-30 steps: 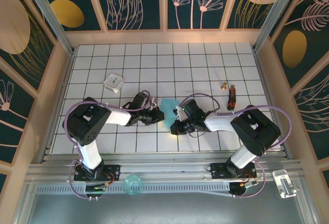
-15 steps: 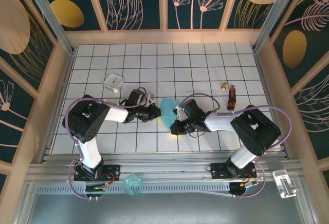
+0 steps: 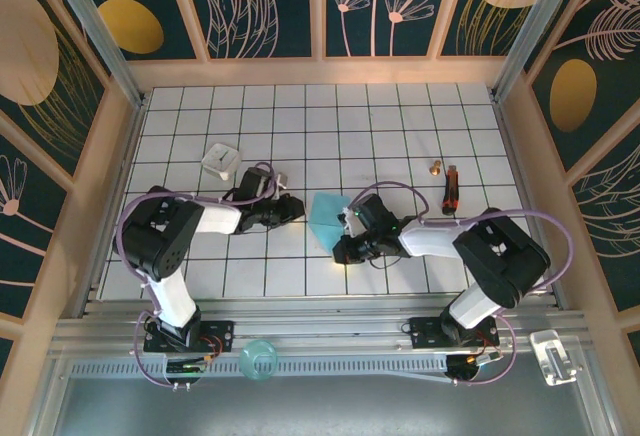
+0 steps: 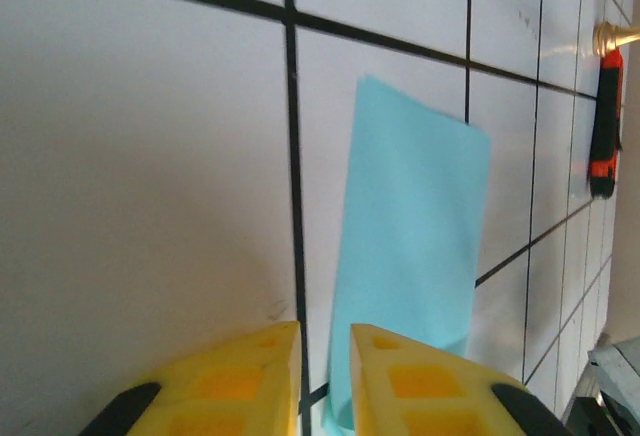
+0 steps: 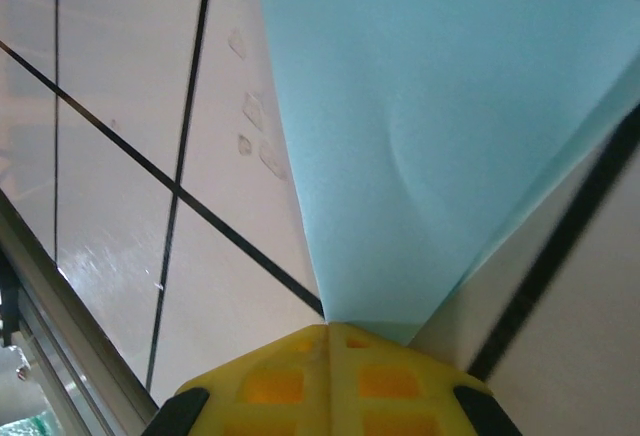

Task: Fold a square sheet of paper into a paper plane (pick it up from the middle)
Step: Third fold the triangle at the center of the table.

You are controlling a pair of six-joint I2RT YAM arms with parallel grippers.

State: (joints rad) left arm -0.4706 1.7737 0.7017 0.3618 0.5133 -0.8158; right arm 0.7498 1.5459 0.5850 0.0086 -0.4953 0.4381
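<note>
Paper first: the square sheet, light blue, sits about the middle of the table, a little toward the near edge. The right gripper has its yellow fingers pressed together on the sheet's near corner, pinching it. The left gripper sits just beside the sheet's left edge, fingers a narrow gap apart with nothing between them. An orange-and-black tool lies toward the right edge, a white block toward the left.
</note>
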